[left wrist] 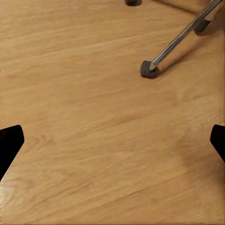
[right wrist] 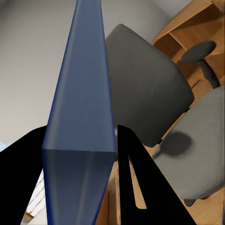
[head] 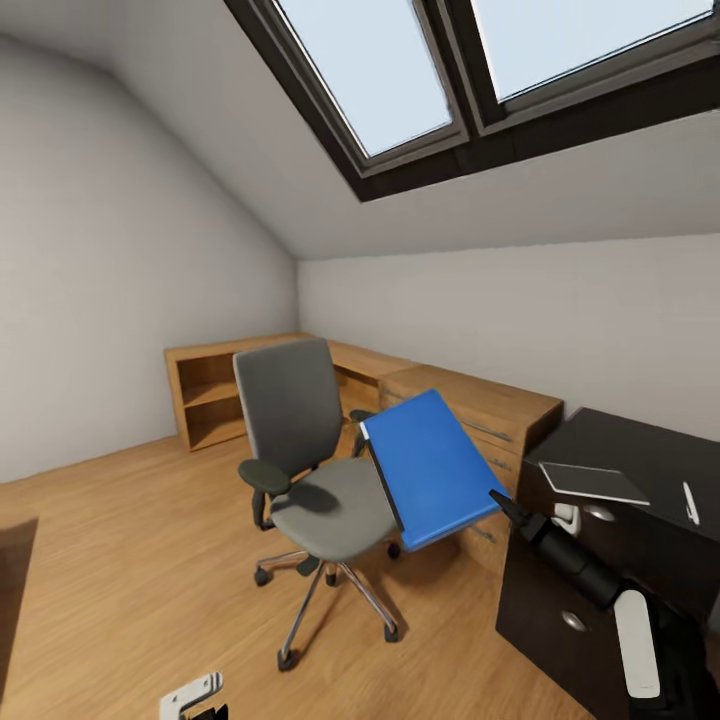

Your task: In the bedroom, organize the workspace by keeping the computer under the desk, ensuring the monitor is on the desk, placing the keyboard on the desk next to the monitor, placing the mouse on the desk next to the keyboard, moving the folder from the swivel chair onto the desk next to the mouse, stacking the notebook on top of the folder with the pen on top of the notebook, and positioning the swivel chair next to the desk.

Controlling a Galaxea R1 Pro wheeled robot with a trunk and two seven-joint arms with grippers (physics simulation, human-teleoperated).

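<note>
My right gripper [head: 497,497], arm reaching forward past the desk's [head: 640,465] front edge, clamps the blue folder [head: 430,468] by its lower corner, tilted in the air beside the swivel chair [head: 310,470] seat. My left gripper [left wrist: 112,140] hangs low, fingers spread with nothing between them, over bare wood floor [left wrist: 84,93] near a chair caster [left wrist: 149,69]. Notebook [head: 592,482] and pen [head: 690,502] lie on the desk.

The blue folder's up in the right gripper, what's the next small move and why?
Probably swing the folder toward the desk: the right gripper is clamped on its edge, it hangs tilted clear of the swivel chair, and the desk's black top lies just beside it.
</note>
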